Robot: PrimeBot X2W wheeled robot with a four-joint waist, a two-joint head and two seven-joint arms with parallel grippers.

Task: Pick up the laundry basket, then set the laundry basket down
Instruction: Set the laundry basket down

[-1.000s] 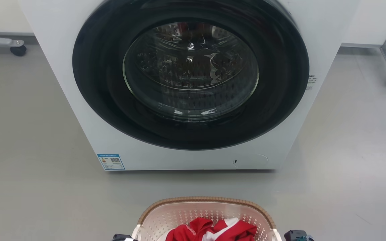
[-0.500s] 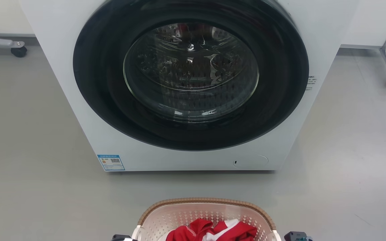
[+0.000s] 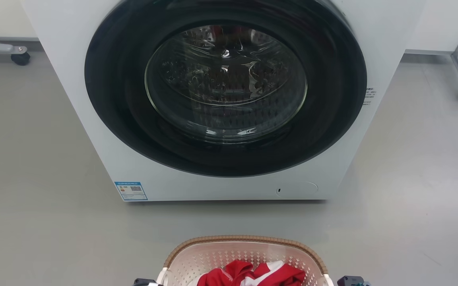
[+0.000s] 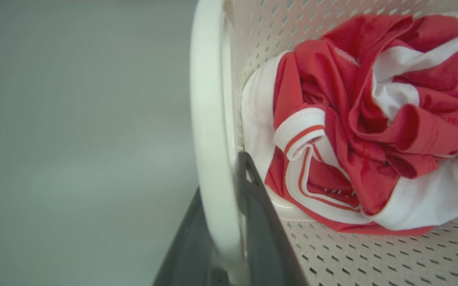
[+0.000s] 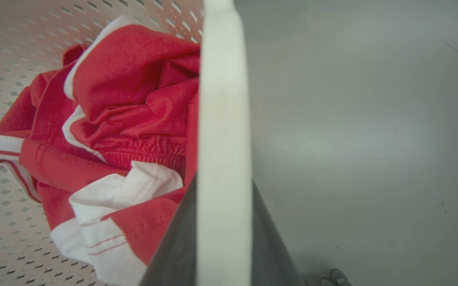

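Laundry basket [image 3: 245,239] low before the washer [image 3: 384,31], each white side handle [image 4: 209,99] pinched between the two fingers of a hand: left hand [image 4: 221,186], right hand [image 5: 223,182]. Stiff perforated plastic holding one crumpled red-and-white garment [image 4: 352,119], so judged light. The smooth handles may slip, so both sides should be kept level.
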